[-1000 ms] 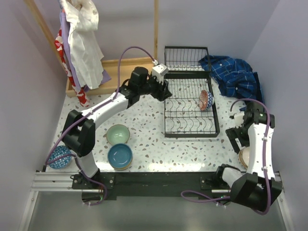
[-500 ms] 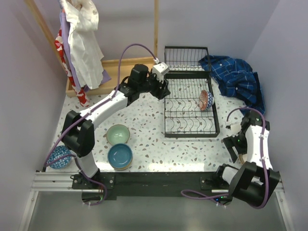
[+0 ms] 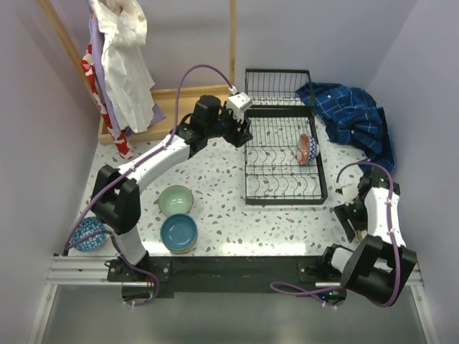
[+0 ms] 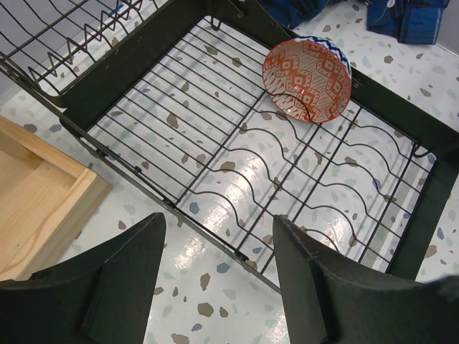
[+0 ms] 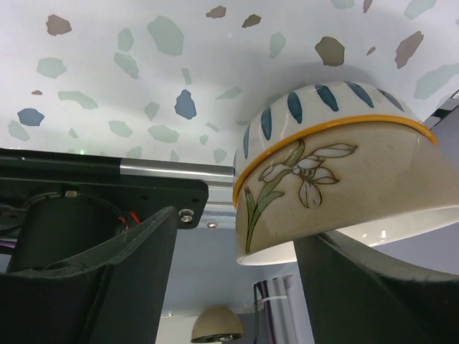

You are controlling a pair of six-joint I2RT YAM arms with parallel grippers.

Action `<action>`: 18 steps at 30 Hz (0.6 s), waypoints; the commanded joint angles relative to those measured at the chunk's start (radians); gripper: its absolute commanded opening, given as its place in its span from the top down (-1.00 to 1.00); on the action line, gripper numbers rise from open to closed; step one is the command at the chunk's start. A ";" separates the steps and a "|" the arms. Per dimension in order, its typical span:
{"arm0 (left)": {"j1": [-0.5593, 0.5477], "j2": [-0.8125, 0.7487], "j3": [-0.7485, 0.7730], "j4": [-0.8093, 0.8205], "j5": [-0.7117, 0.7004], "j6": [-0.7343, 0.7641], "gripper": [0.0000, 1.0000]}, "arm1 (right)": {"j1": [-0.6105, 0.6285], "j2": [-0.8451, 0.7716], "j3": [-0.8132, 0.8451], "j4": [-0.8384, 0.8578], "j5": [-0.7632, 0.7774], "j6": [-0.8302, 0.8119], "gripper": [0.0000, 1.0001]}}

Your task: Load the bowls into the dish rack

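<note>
Bowl (image 5: 337, 179), floral beige, loosely straddled by right claw (image 5: 237, 236), left claw (image 4: 219, 222) wide above dish rack (image 4: 125, 72)

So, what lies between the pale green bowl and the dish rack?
Only bare speckled tabletop between the pale green bowl and dish rack, per the top view.

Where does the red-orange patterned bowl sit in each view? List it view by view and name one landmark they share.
Top external: the red-orange patterned bowl stands tilted on edge at the right side of the dish rack, right of picture centre.
Left wrist: upper right of the picture, inside the same rack.
Right wrist: not in it; only a beige flowered bowl nested in a white one with blue marks shows.
Shared landmark: the speckled table appears in all three views.
</note>
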 commanded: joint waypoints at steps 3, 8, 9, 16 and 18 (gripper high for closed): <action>0.006 -0.045 0.022 0.023 -0.015 0.027 -0.33 | -0.023 0.046 -0.001 0.042 -0.020 -0.038 -0.21; 0.006 -0.040 0.029 0.028 -0.019 0.031 -0.33 | -0.035 0.082 -0.003 0.052 -0.011 -0.061 0.06; 0.007 -0.039 0.032 0.030 -0.021 0.031 -0.33 | -0.035 0.081 -0.004 0.052 -0.009 -0.065 0.10; 0.006 -0.042 0.021 0.040 -0.041 0.037 -0.33 | -0.035 0.037 -0.010 0.016 -0.020 -0.128 0.55; 0.007 -0.043 0.021 0.040 -0.042 0.039 -0.33 | -0.037 0.026 0.002 -0.012 -0.037 -0.157 0.67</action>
